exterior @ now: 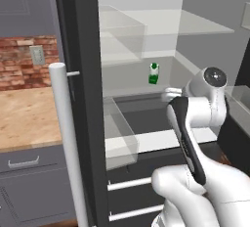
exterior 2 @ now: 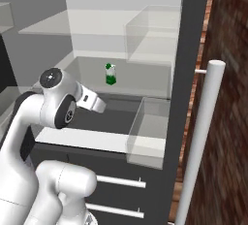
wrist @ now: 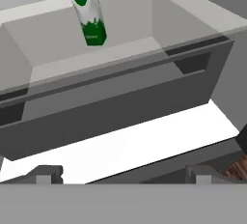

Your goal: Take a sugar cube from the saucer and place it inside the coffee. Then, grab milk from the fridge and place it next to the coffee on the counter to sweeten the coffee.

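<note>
While the fridge [exterior: 80, 99] door is swung wide, the gripper [wrist: 120, 174] is held fully open and empty just in front of the dark drawer [wrist: 111, 107], well short of the milk [wrist: 89, 18]. Beyond that drawer, the milk is seen upright on the pale shelf [exterior 2: 87, 66], near the back wall.

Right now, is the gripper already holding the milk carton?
No, the milk stands alone on a shelf deep inside the open fridge, well beyond the gripper, whose fingertips are spread apart around nothing.
</note>
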